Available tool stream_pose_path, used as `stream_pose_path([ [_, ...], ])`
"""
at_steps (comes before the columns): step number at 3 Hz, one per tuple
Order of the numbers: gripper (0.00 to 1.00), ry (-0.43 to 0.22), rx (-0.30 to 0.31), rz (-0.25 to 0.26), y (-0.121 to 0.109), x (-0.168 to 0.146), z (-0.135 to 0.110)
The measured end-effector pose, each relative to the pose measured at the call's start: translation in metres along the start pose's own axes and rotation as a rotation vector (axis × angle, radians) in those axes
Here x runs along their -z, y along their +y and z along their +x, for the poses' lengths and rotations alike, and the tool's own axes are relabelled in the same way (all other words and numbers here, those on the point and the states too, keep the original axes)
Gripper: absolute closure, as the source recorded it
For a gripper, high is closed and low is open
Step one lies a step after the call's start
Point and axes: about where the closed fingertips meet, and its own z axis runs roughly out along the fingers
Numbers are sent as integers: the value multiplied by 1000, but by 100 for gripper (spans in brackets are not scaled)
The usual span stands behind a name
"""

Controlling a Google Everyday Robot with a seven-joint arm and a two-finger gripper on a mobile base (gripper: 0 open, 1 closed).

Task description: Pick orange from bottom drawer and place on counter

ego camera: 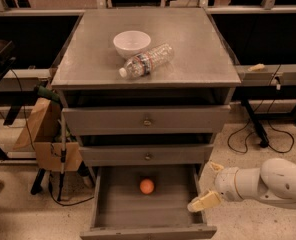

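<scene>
The orange (147, 186) lies on the floor of the open bottom drawer (103, 204), near its back middle. The counter (198, 49) is the grey cabinet top above. My gripper (209, 184) is at the end of the white arm, low on the right, just outside the drawer's right wall and right of the orange. Its two cream fingers (204, 201) are spread apart and hold nothing.
A white bowl (131, 43) and a plastic bottle (147, 60) on its side lie on the counter's left half. Two shut knobbed drawers sit above the open one. A brown cardboard box (40, 129) and a cane stand left of the cabinet. Cables lie on the floor at right.
</scene>
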Motion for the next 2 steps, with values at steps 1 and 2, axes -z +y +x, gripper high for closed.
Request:
stream_pose_path([
  [1, 0, 0, 0, 0, 0, 0, 0],
  [2, 0, -23, -22, -8, 0, -20, 13],
])
